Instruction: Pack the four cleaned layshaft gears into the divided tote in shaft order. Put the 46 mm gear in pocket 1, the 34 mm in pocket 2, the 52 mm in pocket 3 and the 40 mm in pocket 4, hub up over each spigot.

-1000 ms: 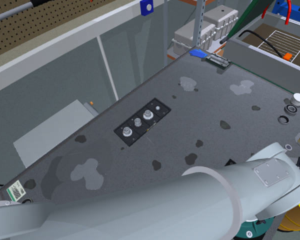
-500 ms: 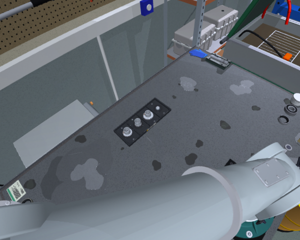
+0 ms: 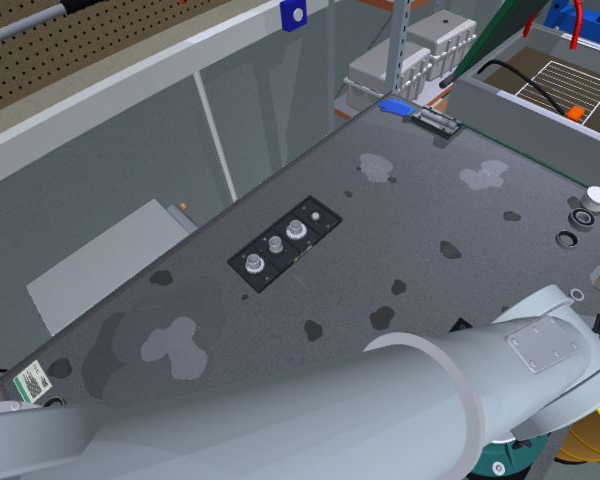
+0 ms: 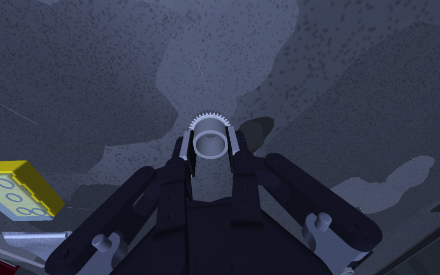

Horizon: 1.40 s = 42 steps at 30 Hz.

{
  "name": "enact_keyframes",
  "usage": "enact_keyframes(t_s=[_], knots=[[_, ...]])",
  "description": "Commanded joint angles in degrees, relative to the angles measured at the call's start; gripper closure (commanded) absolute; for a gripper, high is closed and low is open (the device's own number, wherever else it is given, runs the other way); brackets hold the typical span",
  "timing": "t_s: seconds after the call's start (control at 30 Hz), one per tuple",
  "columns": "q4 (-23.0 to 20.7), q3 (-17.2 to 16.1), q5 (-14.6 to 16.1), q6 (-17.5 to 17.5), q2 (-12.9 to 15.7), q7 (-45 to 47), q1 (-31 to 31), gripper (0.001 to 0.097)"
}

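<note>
A grey toothed gear [image 4: 210, 136] with a raised hub sits hub up on the dark speckled bench, seen in the wrist camera. I have my gripper [image 4: 209, 145] closed around its hub. The black divided tote [image 3: 285, 243] lies further off near the bench's left edge. Three of its pockets hold gears [image 3: 254, 264] [image 3: 275, 244] [image 3: 295, 229]. The far pocket [image 3: 317, 217] shows only its bare spigot. In the side camera my arm [image 3: 300, 408] hides the gripper and the held gear.
The bench's left edge [image 3: 197, 235] runs just behind the tote. A yellow box [image 4: 14, 190] lies left of the gripper. Bearing rings [image 3: 581, 218] [image 3: 567, 239] and a white cap [image 3: 598, 196] sit at the right side. A grey bin [image 3: 543, 103] stands beyond the far corner.
</note>
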Motion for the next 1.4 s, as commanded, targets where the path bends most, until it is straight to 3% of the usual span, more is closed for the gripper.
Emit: enact_keyframes(t_s=[0.0,1.07,1.13,1.37], knots=[[-0.03,0.01,0.01,-0.01,0.04,-0.01,-0.01,0.0901],[-1.11,3.05,1.48,4.64,-2.87,-1.21,-1.43,0.0901],[-1.77,4.47,2.26,6.89,-4.21,-1.85,-2.10,0.0901],[-6.96,11.35,7.06,19.74,-10.96,-5.92,-5.45,0.0901]])
